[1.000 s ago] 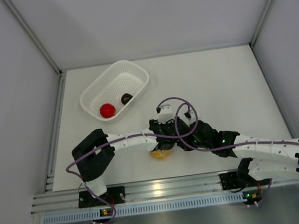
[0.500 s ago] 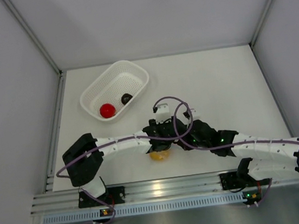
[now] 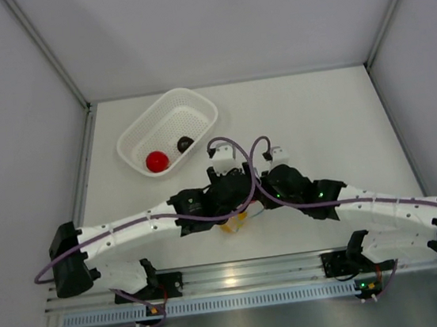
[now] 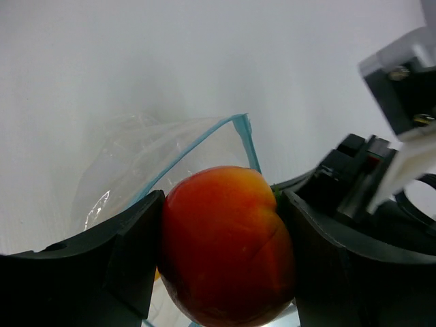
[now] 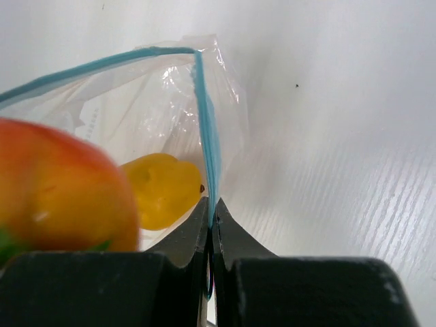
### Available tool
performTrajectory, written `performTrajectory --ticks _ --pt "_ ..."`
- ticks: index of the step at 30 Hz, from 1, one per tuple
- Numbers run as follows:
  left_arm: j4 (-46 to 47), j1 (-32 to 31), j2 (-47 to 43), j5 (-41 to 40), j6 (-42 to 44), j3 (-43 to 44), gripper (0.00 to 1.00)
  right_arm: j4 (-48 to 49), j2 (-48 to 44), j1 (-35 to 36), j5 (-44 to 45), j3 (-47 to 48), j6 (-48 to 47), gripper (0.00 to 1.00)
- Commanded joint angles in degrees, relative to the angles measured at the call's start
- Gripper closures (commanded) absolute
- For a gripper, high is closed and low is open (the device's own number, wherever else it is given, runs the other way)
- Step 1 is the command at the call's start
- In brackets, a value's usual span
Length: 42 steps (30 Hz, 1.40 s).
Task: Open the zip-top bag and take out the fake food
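My left gripper is shut on the orange-red tomato, its green top just showing at the right finger. The clear zip-top bag with its light blue strip lies open behind it. My right gripper is shut on the bag's blue zip strip; the yellow-orange piece sits inside the bag and the tomato blurs at left. In the top view both grippers meet over the bag. The red ball and the dark piece lie in the white basket.
The white perforated basket stands at the back left of the white table. Grey enclosure walls close in the back and both sides. A metal rail runs along the near edge by the arm bases.
My left arm has stretched out low to the left and its wrist has moved up and slightly back over the bag. My right gripper has shifted a little back with it. The basket's contents are unchanged.
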Motion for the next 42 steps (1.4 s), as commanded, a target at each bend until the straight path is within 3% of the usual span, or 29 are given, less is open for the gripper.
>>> performTrajectory --ticks 1,7,15,21,29,36,40,41,42 --pt "1.01 -0.64 -5.68 1.4 3.11 1.0 0.82 0.9 0.78 0.24 2.63 3.07 -1.03 1.0" --pt "-0.48 0.4 -11.83 -3.09 6.28 0.64 0.8 1.61 1.13 -0.46 3.43 3.24 -0.24 1.0" --pt "-4.26 14.98 -13.33 -2.92 10.93 1.0 0.8 0.9 0.87 -1.16 3.43 4.47 -0.42 1.0" --pt "-4.09 28.34 -7.45 2.79 15.94 5.38 0.76 0.9 0.43 -1.16 3.34 4.21 -0.94 1.0" --pt "-4.09 45.74 9.42 14.74 19.82 17.16 0.73 1.78 1.31 -1.16 2.64 4.21 -1.47 1.0" --pt "-4.17 52.17 21.64 18.97 20.87 25.76 0.6 3.01 3.07 -1.34 1.59 4.47 -1.74 1.0" --pt "-4.17 55.33 28.13 22.39 21.14 28.68 0.43 3.01 2.98 -1.43 1.58 4.83 -2.0 1.0" --pt "-4.35 55.6 29.11 22.4 21.31 29.73 0.31 2.93 2.98 -1.34 1.58 4.83 -2.0 1.0" --pt "-5.05 55.87 30.86 22.4 21.31 30.34 0.27 2.84 2.81 -1.34 1.5 4.83 -2.0 1.0"
